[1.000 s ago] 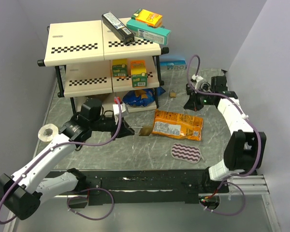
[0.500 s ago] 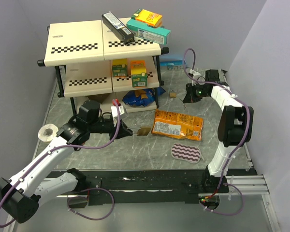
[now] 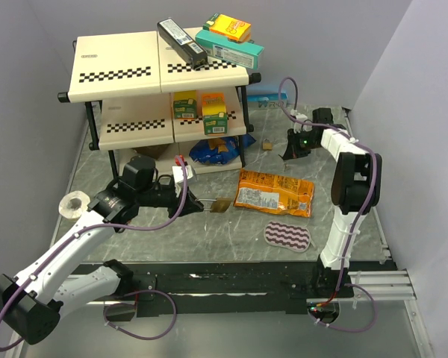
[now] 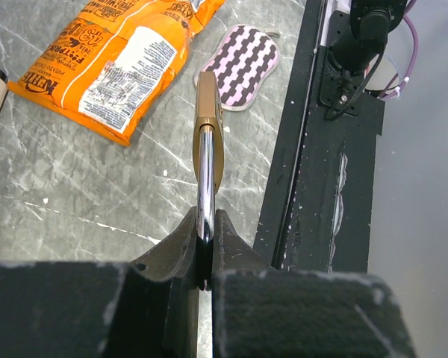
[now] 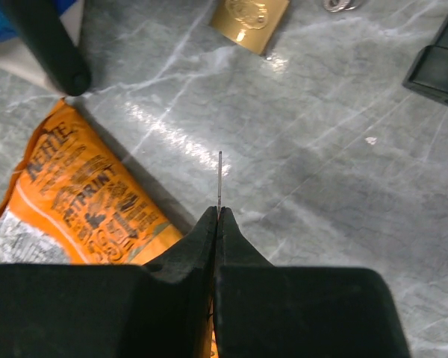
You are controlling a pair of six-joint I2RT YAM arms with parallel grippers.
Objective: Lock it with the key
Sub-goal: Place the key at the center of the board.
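Observation:
My left gripper [image 3: 198,201] is shut on the steel shackle of a brass padlock [image 3: 222,203], holding it level above the table left of centre. In the left wrist view the padlock [image 4: 208,112] points away from the gripper [image 4: 206,224], edge-on. At the back right my right gripper [image 3: 292,148] is shut on a thin key [image 5: 219,179], whose blade sticks out edge-on past the gripper [image 5: 219,214] and hangs over bare table. The two grippers are far apart.
An orange snack bag [image 3: 275,192] lies between the grippers and a striped pad [image 3: 289,236] in front of it. A second brass padlock [image 3: 267,145] lies by the shelf's leg [image 5: 48,45]. The three-tier shelf [image 3: 157,82] fills the back left. A tape roll [image 3: 76,203] sits far left.
The right arm has folded up towards the back, its gripper shifting slightly left with the key. The left gripper and padlock have barely moved.

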